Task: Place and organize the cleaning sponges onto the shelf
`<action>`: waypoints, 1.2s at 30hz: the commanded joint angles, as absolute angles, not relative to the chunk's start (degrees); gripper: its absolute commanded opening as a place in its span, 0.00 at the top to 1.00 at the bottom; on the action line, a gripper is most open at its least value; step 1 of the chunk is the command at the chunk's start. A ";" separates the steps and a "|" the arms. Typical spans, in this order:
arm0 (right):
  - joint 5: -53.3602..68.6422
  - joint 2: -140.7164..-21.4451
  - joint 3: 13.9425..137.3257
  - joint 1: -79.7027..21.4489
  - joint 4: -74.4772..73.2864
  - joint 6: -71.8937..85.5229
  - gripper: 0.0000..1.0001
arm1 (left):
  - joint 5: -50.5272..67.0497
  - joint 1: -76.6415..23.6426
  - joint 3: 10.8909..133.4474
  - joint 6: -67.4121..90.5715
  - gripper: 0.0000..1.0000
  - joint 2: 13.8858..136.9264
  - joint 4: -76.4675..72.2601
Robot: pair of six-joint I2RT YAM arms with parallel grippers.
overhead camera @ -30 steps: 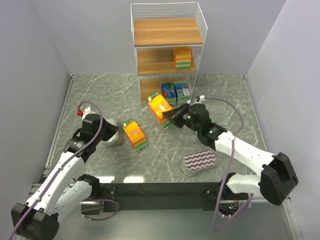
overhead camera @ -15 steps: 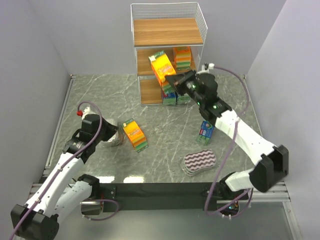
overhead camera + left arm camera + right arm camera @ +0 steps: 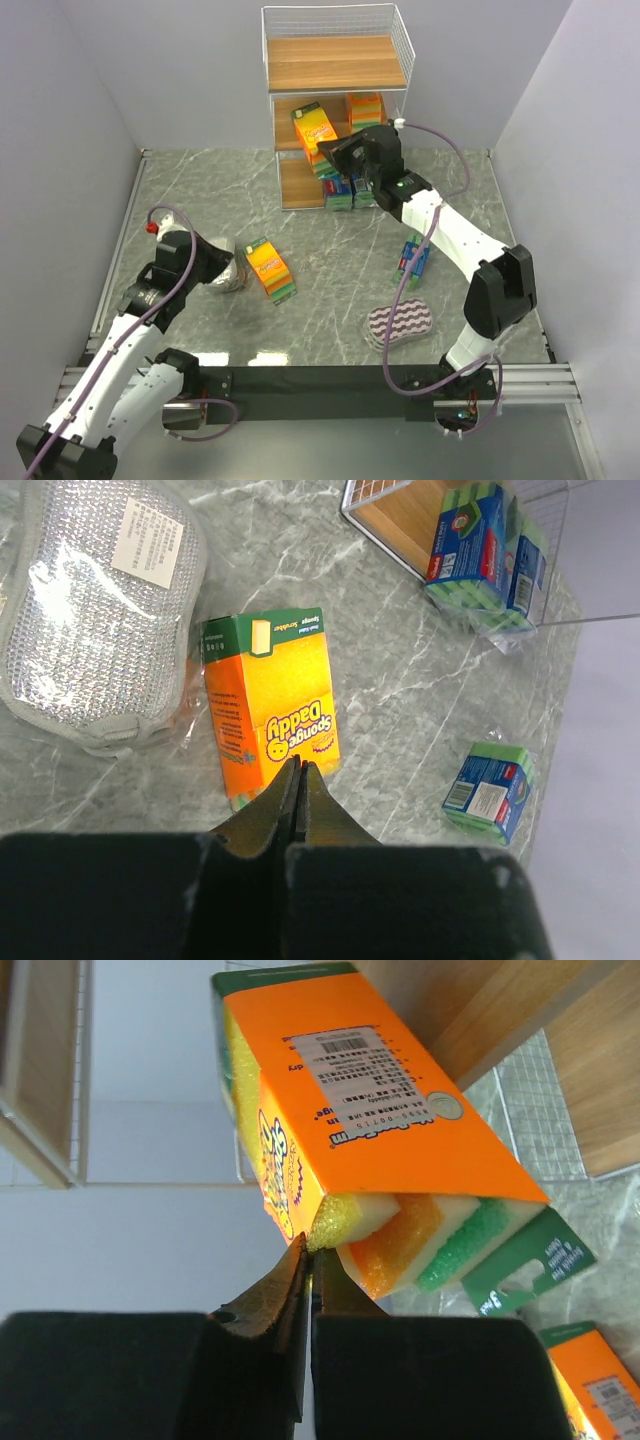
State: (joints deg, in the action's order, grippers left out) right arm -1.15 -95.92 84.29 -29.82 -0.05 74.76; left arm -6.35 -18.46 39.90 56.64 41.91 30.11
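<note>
My right gripper (image 3: 335, 150) is shut on the edge of an orange-yellow sponge pack (image 3: 314, 128), held in the air at the front of the shelf's (image 3: 335, 62) middle tier; in the right wrist view the fingertips (image 3: 308, 1245) pinch the pack's (image 3: 370, 1130) corner. Another orange pack (image 3: 366, 112) stands on the middle tier. Blue-green packs (image 3: 348, 188) sit on the bottom tier. On the table lie an orange pack (image 3: 270, 268), a blue-green pack (image 3: 413, 258), the purple-white oval (image 3: 398, 325) and the silvery-grey oval (image 3: 224, 272). My left gripper (image 3: 298, 767) is shut and empty, well above the table.
Grey walls close in the table on the left, right and back. The top tier (image 3: 335, 62) holds nothing. In the left wrist view the silvery oval (image 3: 95, 610) lies beside the orange pack, and the blue-green pack (image 3: 488, 792) lies to the right.
My right arm has lifted the orange pack from table level in front of the shelf up and back to the middle tier's front. The left arm has barely moved.
</note>
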 commanded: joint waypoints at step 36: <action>-14.68 -113.99 113.90 -22.94 -11.69 82.79 1.00 | -6.15 -18.63 40.08 57.57 0.99 38.49 31.99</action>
State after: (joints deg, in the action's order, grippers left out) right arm -12.80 -112.51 110.26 -24.93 -12.14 83.07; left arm -5.98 -18.46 39.88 56.86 39.11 32.36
